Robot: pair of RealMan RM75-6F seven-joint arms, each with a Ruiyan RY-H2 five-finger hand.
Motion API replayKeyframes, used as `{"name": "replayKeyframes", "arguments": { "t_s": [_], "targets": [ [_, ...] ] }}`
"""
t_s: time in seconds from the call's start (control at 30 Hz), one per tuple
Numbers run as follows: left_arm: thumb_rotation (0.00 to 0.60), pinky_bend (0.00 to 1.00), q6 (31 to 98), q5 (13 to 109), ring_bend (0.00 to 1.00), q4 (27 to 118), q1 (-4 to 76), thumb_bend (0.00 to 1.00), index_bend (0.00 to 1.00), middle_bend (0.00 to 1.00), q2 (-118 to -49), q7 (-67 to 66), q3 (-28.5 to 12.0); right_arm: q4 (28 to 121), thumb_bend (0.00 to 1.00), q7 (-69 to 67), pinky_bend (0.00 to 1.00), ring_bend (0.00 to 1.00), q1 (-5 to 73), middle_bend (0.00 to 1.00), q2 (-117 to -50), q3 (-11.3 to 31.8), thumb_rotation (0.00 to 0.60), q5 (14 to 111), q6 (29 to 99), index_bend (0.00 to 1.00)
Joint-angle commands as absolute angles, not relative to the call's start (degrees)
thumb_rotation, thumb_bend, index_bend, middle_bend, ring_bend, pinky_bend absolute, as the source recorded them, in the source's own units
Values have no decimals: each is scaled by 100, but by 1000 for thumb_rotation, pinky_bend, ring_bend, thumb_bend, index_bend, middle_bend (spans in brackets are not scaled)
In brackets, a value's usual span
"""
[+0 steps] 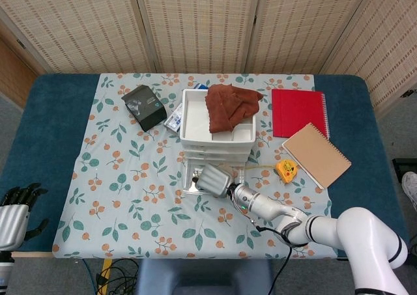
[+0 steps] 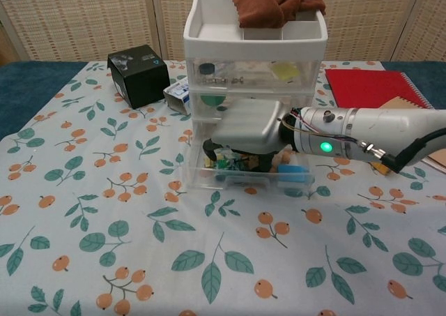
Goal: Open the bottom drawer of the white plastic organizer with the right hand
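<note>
The white plastic organizer (image 1: 217, 127) (image 2: 254, 33) stands mid-table with a brown cloth (image 1: 229, 105) (image 2: 279, 1) on its top tray. Its clear bottom drawer (image 2: 244, 178) (image 1: 190, 185) sticks out a little toward me, with small items showing inside. My right hand (image 2: 245, 130) (image 1: 215, 178) lies low over the drawer's front, dark fingertips (image 2: 210, 148) curled down behind its front wall. The hand's silver back hides most of the drawer's inside. My left hand (image 1: 13, 215) hangs off the table's near left corner, fingers apart, holding nothing.
A black box (image 1: 144, 106) (image 2: 138, 74) and a blue-white pack (image 2: 177, 93) sit left of the organizer. To its right are a red notebook (image 1: 298, 112), a brown spiral notebook (image 1: 316, 154) and a yellow tape measure (image 1: 286, 170). The floral cloth (image 2: 139, 246) covers the table.
</note>
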State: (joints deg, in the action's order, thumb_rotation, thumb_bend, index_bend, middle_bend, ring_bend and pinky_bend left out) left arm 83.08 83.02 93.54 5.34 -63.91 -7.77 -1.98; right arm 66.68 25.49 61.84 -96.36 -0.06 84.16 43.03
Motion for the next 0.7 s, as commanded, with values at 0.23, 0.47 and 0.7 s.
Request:
{"name": "replayKeyframes", "arguments": {
  "t_s": [0.23, 0.47, 0.7],
  "targets": [
    [600, 137, 8282, 8297, 205, 9376, 549, 234, 258, 192, -6392, -808, -200, 6500, 273, 2435, 1000, 970, 6167, 844, -9732, 25, 600, 8531, 4261, 377],
    [600, 137, 8280, 8300, 206, 9374, 552, 234, 258, 192, -6389, -800, -201, 6361, 298, 2320, 1000, 970, 6142, 851, -9817, 52, 600, 8647, 4323, 471],
    [600, 137, 8280, 8302, 206, 9360, 553, 233, 258, 192, -6391, -786, -201, 6357, 310, 2220, 1000, 970, 6097, 858, -9802, 93, 600, 8796, 4508, 513]
  ]
}}
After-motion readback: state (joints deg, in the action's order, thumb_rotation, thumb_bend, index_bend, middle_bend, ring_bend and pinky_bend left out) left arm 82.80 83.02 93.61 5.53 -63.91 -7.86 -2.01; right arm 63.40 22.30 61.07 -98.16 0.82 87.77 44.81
